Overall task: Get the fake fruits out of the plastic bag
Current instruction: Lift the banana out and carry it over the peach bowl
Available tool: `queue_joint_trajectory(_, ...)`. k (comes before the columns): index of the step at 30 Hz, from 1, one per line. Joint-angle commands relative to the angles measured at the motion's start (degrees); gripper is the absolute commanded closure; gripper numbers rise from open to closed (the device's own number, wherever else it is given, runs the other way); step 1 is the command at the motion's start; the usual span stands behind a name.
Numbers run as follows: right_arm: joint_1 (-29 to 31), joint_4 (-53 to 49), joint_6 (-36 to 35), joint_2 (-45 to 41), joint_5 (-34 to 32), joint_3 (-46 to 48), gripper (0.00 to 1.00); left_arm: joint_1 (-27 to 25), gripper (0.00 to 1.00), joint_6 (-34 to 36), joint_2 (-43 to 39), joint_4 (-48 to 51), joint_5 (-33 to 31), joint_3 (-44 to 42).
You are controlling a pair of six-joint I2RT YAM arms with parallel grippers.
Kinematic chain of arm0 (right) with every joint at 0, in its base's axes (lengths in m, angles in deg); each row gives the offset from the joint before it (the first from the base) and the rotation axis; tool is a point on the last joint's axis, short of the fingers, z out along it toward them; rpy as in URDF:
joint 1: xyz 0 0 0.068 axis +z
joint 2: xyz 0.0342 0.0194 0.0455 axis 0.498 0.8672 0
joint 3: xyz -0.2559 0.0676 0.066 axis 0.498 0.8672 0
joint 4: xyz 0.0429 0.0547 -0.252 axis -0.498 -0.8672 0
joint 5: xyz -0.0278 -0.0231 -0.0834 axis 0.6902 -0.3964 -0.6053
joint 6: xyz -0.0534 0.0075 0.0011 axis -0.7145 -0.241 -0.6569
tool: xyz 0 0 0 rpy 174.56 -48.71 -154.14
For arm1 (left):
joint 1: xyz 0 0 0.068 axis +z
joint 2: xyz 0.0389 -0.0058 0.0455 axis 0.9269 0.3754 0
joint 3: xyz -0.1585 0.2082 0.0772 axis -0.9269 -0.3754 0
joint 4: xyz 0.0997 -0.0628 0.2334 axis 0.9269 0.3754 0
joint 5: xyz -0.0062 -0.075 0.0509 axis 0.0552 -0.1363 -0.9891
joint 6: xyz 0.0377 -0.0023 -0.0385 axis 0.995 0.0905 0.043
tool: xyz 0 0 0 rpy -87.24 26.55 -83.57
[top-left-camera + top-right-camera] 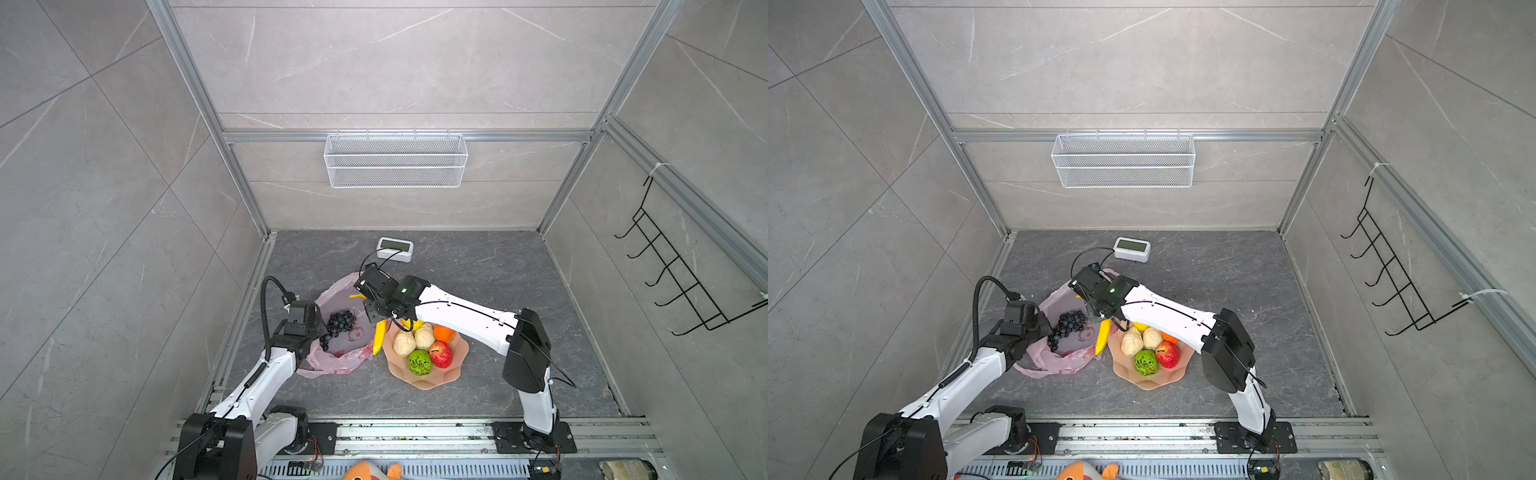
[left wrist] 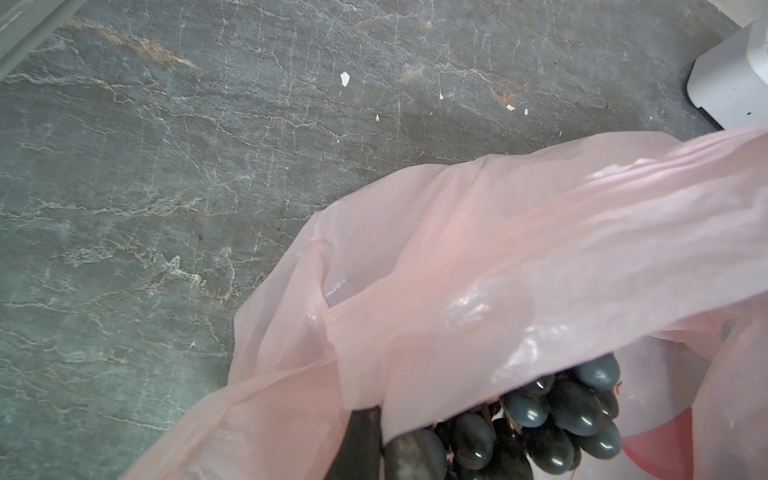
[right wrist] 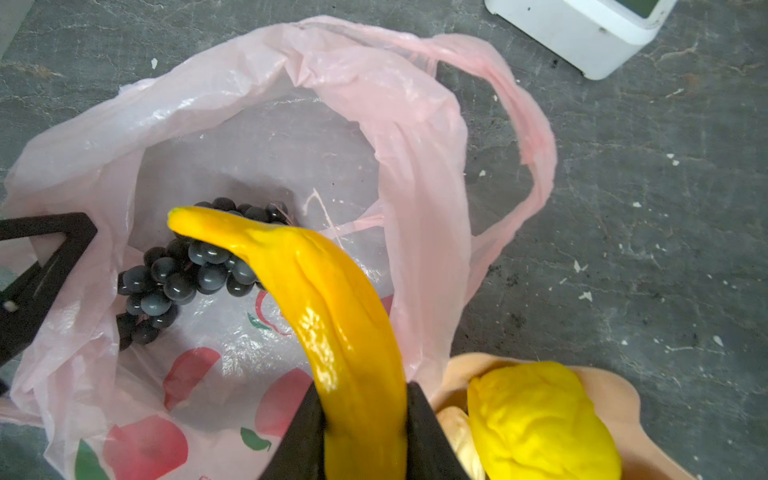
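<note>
The pink plastic bag point(image 1: 332, 365) lies open on the floor, seen in both top views. The dark grape bunch point(image 1: 341, 322) rests inside it. My left gripper point(image 1: 320, 329) is shut on the bag's left rim point(image 2: 498, 249), its fingers point(image 2: 361, 440) pinching the film beside the grapes point(image 2: 561, 415). My right gripper point(image 3: 365, 428) is shut on the yellow banana point(image 3: 332, 311), which hangs over the bag's right edge point(image 1: 379, 338) next to the bowl. The peach bowl point(image 1: 453, 370) holds two beige lumps point(image 1: 404, 343), an orange point(image 1: 444, 333), a red apple point(image 1: 441, 353), a green bumpy fruit point(image 1: 419, 361) and a lemon point(image 3: 540, 415).
A white timer box point(image 1: 395, 248) stands behind the bag. A wire basket point(image 1: 395, 160) hangs on the back wall and a black hook rack point(image 1: 681, 270) on the right wall. An orange plush toy point(image 1: 370, 471) lies beyond the front rail.
</note>
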Motion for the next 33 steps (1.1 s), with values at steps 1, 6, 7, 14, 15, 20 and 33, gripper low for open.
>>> queue_joint_trajectory(1,0.4,-1.9,2.4,-4.5,-1.7,1.0,0.77,-0.3,1.0,0.1,-0.2,-0.8,-0.7,1.7)
queue_joint_trajectory(6,0.3,-7.1,6.2,-10.4,-6.3,5.8,0.76,-0.3,1.0,-0.3,-1.6,1.1,0.1,1.3)
queue_joint_trajectory(7,0.3,-8.1,7.3,-12.1,-7.1,7.4,0.76,-0.2,1.0,-0.2,-1.7,1.2,0.6,1.4)
queue_joint_trajectory(14,-0.1,-15.8,19.1,-22.3,-11.2,17.4,0.76,-0.2,1.0,-0.2,0.3,-0.5,3.2,1.7)
queue_joint_trajectory(15,0.0,-16.8,21.3,-23.6,-11.8,18.7,0.76,-0.2,1.0,-0.2,0.5,-0.5,3.6,1.8)
queue_joint_trajectory(20,-0.3,-19.2,31.5,-30.5,-14.1,26.7,0.77,-0.2,1.0,-0.2,-0.6,-0.9,4.6,1.5)
queue_joint_trajectory(33,-0.2,-17.9,54.9,-38.8,-9.7,41.8,0.78,-0.3,1.0,-0.3,-1.2,-0.7,4.0,0.9)
